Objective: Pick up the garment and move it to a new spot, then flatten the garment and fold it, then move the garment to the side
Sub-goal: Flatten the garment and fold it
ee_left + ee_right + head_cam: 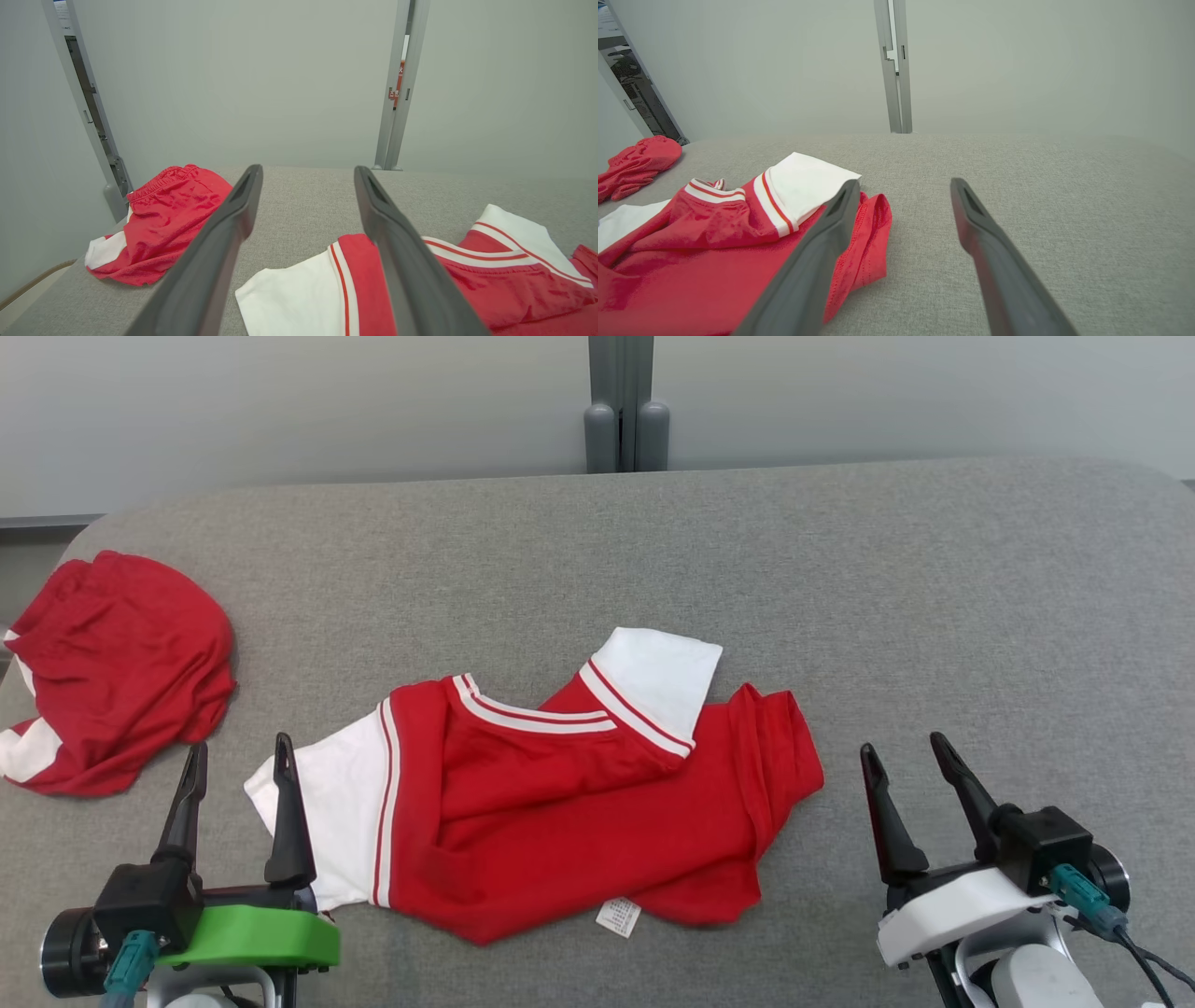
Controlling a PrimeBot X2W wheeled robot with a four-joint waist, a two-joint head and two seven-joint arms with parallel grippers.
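Garment [579, 803], a red top with white sleeves and striped trim, lies rumpled and partly folded over itself near the middle of the tabletop's [840, 569] front edge, a small white label [618, 917] showing at its near hem. The left gripper [240, 744] stands wide and holds nothing, just at the white sleeve. The right gripper [903, 744], equally wide and empty, sits just beside the garment's other end. A second red garment [121, 672] is heaped at the left edge.
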